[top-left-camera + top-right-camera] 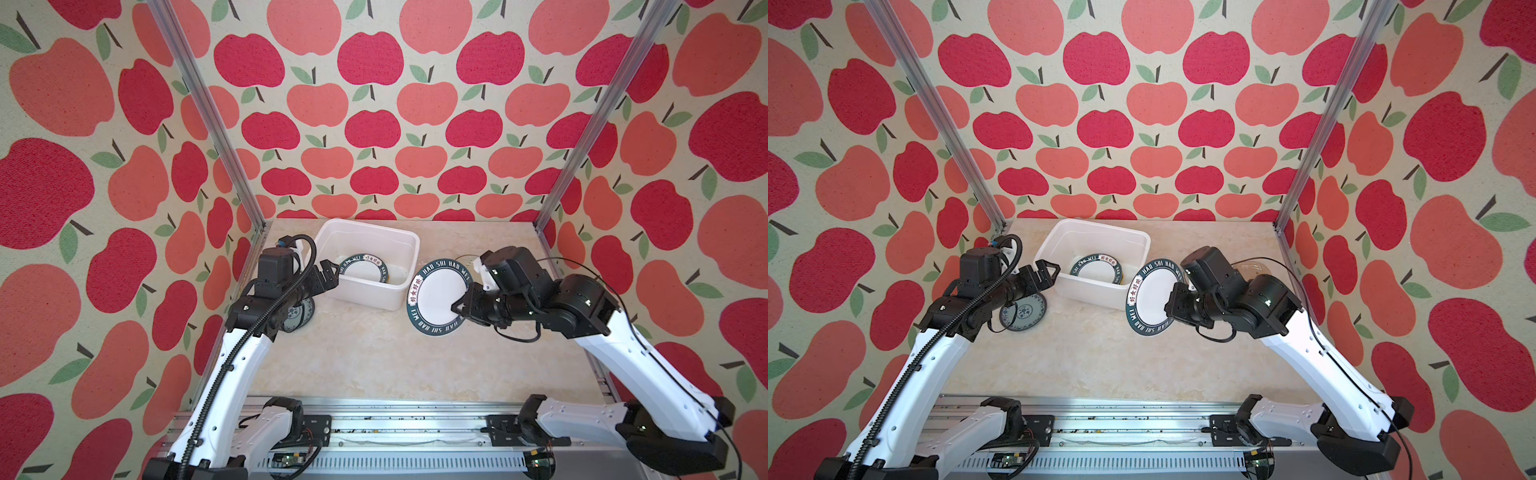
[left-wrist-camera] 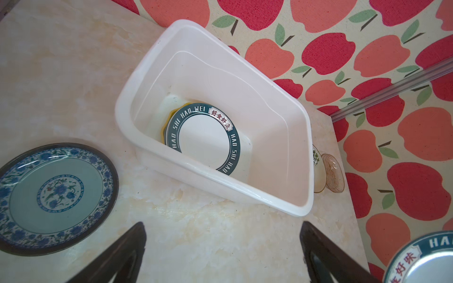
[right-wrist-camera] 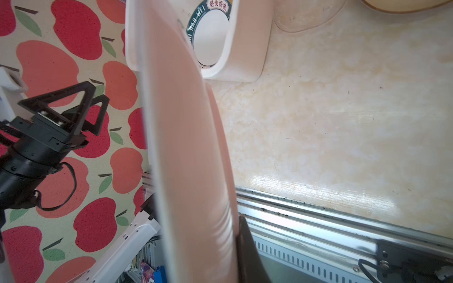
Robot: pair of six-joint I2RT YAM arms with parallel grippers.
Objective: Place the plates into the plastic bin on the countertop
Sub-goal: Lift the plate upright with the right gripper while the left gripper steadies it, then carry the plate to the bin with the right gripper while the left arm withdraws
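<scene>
Pinching the lower right rim of a green-lettered plate [image 1: 436,291], the right gripper [image 1: 456,308] holds it tilted nearly on edge just right of the plastic bin [image 1: 365,243], whose open mouth lies up and left of it in both top views. The left gripper [image 1: 331,272], jaws spread and empty, hovers at the bin's left wall, so the right arm is plainly the one nearer this plate.

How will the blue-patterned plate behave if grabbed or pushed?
The blue-patterned plate looks glossy, so probably slippery and stiff. Lying flat on the countertop, it would likely slide, not tip, when pushed; its low rim may resist pinching.
</scene>
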